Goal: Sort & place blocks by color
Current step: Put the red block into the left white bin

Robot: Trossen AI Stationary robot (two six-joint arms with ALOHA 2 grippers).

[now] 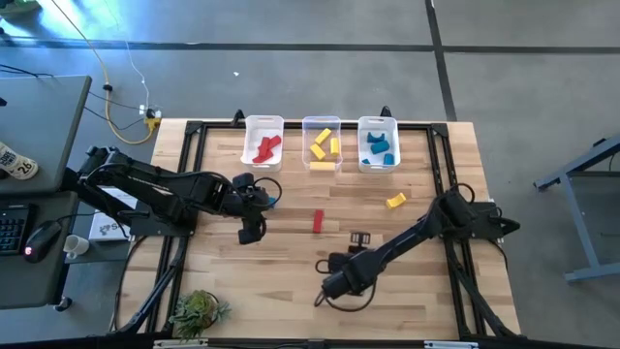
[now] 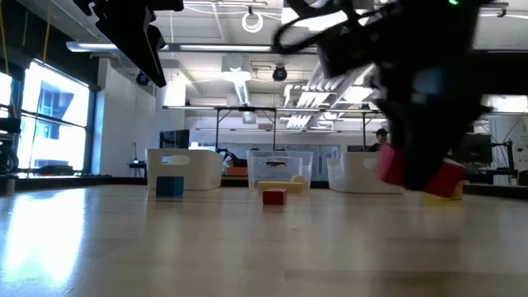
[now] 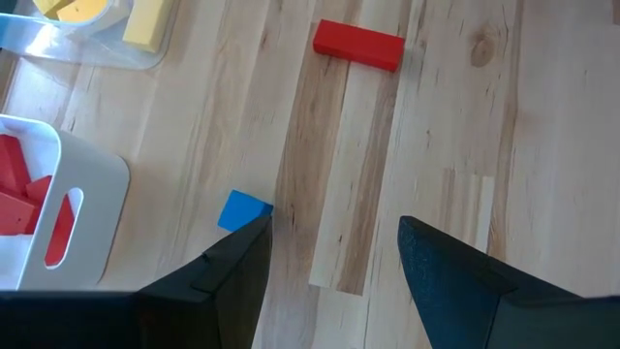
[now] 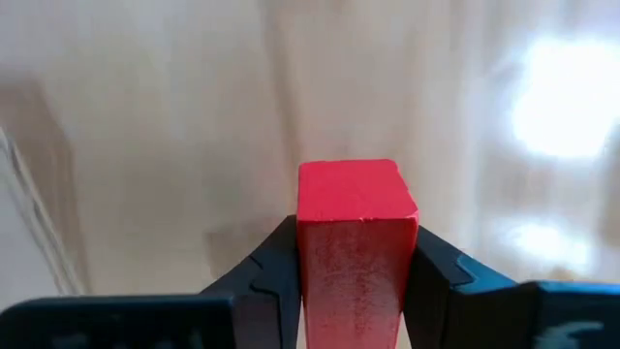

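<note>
The right gripper pinched a small red rectangular block end-on between its two dark fingers, low over the wooden table in the lower middle of the high view. That firm end-on hold probably served to carry the block toward the bins without it twisting.

The left gripper hung with its fingers about half open, holding nothing, left of centre in the high view. A small blue block lay on the table well below the fingers, so the gap looked like readiness to close on it.

Three small white plastic bins stood in a row along the upper middle of the high view, one colour each: the left bin held red blocks, the middle bin yellow ones, the right bin blue ones.

Loose blocks remained on the table: a red bar at the centre and a yellow block to its upper right.

No readable brand or writing showed on the blocks or bins.
</note>
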